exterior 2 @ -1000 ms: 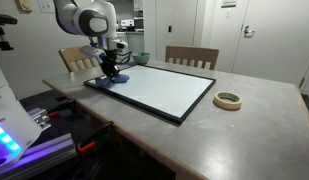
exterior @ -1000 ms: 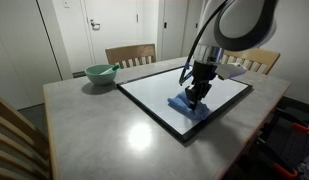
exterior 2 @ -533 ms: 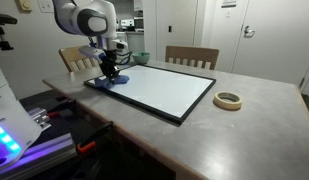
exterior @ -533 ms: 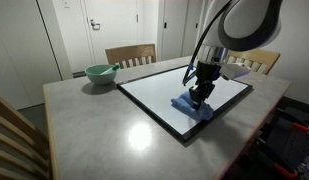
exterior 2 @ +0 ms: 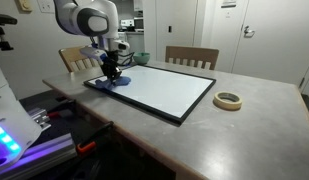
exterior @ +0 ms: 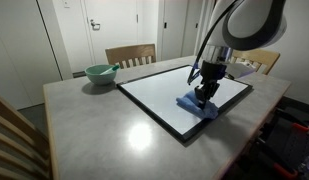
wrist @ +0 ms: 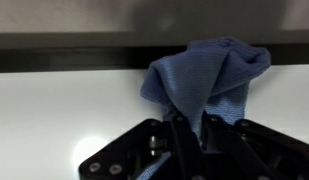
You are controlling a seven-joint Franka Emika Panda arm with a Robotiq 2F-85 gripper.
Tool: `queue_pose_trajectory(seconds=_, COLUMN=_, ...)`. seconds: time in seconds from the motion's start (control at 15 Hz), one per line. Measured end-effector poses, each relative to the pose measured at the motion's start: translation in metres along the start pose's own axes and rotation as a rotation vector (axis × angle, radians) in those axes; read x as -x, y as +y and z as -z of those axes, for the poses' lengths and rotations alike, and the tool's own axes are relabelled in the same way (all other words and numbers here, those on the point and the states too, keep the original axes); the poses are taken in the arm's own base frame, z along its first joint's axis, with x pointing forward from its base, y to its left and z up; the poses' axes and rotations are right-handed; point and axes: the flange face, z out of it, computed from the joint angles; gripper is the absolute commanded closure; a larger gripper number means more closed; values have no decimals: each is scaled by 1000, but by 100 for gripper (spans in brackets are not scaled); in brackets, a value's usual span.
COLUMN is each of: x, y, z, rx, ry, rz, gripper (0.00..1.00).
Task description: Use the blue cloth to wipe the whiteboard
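In the wrist view the gripper (wrist: 191, 128) is cut off by the lower edge, its tips buried in the folds of the blue cloth (wrist: 209, 75), which it pinches tight. The cloth rests on the whiteboard (wrist: 64, 110), close to the board's black frame. In an exterior view the pale green bowl (exterior: 99, 74) stands on the counter (exterior: 94, 125), apart from the board, and a green utensil sticks out of it.
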Motion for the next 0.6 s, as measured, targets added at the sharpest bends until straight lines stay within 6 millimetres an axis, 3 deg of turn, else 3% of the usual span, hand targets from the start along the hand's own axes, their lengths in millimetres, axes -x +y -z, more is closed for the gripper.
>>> queue_pose_trajectory(seconds=0.6, x=4, y=32, z=3, rx=15, ry=-21, rz=-5, gripper=97)
